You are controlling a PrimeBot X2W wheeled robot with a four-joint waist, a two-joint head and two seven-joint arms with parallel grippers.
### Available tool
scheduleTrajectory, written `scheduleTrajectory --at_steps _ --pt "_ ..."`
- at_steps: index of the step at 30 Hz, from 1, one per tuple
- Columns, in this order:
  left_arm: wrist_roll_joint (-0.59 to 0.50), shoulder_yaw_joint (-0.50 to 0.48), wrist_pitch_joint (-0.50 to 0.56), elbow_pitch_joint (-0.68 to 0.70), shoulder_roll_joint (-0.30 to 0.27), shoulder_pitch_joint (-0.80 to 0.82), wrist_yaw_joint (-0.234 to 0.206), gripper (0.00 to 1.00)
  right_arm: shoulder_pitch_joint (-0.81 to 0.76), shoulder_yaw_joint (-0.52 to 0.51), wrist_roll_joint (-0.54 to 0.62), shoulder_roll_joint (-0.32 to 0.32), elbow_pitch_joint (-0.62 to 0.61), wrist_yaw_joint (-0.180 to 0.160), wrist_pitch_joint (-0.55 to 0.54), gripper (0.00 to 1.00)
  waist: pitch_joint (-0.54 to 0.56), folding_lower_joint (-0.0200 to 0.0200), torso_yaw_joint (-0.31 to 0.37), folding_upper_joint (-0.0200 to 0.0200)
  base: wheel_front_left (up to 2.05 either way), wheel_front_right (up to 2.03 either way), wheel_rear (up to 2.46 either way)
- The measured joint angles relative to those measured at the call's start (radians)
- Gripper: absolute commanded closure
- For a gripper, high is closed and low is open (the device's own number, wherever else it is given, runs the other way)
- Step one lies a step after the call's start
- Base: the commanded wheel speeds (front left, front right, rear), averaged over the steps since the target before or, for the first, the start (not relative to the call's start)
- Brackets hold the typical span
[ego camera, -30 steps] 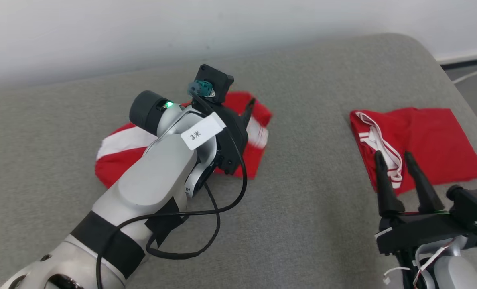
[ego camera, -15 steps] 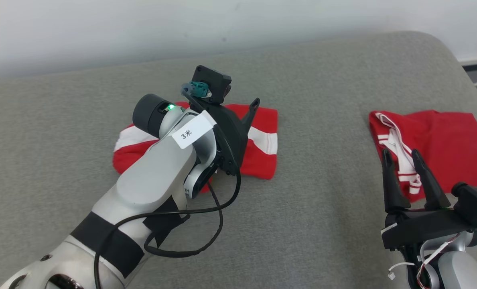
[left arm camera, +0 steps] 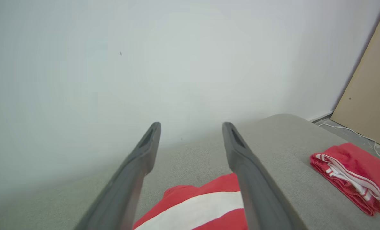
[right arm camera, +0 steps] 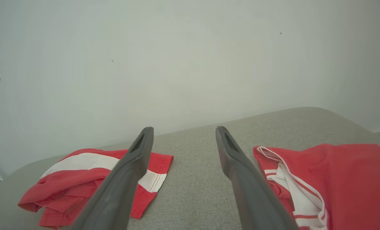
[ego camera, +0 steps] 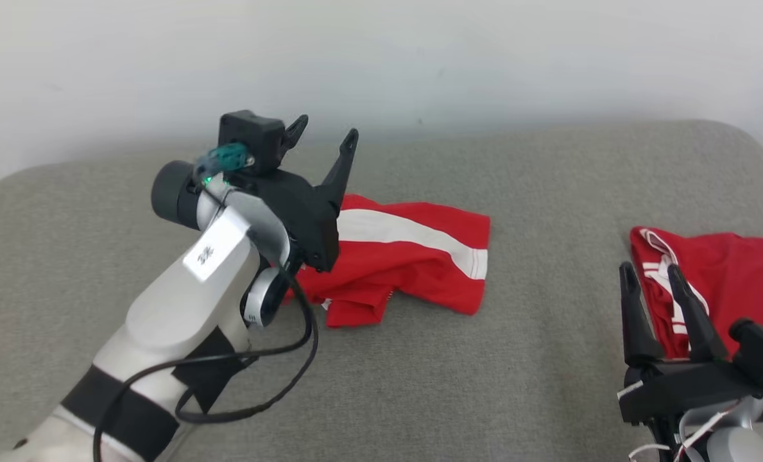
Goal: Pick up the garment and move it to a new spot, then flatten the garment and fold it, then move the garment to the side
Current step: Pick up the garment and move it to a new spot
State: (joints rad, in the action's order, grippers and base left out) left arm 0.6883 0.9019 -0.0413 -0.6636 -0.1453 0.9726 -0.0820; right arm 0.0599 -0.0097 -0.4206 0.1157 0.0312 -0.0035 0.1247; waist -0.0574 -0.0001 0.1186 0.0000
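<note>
Over the left half of the cushion (ego camera: 484,385): left gripper (ego camera: 325,131), up off the grey cloth, tips aimed at the wall (ego camera: 420,58) behind the cushion. Gapes wide, fingers well apart, nothing between them and nothing gripped. Bears a white tag (ego camera: 216,247) on the forearm.

Just right of that, near the cushion's middle: garment (ego camera: 407,256), red with a broad white stripe. Lies rumpled on the cushion, below the left gripper and apart from its fingers, left end hidden behind the wrist in the head view. Shows in the left wrist view low between the two fingers, under them, touching neither as far as can be told.

Further right, over the cushion's front right: right gripper (ego camera: 649,269), tips pointing toward the back of the cushion. Likewise spread wide, empty. Sits well apart from the garment, with bare cushion between.

At the cushion's right end: other garment (ego camera: 734,269), red with white trim, folded, just beyond the right gripper's tips. Past the cushion's right end, in the left wrist view: tan board (left arm camera: 368,95) beside the wall.
</note>
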Motion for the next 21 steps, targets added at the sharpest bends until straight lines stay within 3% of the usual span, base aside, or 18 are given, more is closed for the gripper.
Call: scheduleTrajectory --at_steps 5,17,21 --pt "0.000 -0.022 -0.071 0.097 -0.023 -0.084 -0.017 0.00 -0.031 -0.009 0.000 0.002 -0.008 -0.001 0.010 0.00 0.032 0.0000 -0.031 0.0001 0.00 0.00 0.00" --pt "0.003 -0.081 -0.137 0.359 -0.230 -0.491 -0.042 0.00 -0.076 0.026 0.010 -0.002 -0.030 -0.001 0.016 0.00 0.102 -0.0001 -0.089 0.0000 0.00 0.00 0.00" --pt "0.002 -0.204 -0.161 0.373 -0.247 -0.603 -0.042 0.00 -0.075 0.037 0.010 -0.012 -0.024 -0.001 0.015 0.00 0.106 0.0000 -0.086 0.0000 0.00 0.00 0.00"
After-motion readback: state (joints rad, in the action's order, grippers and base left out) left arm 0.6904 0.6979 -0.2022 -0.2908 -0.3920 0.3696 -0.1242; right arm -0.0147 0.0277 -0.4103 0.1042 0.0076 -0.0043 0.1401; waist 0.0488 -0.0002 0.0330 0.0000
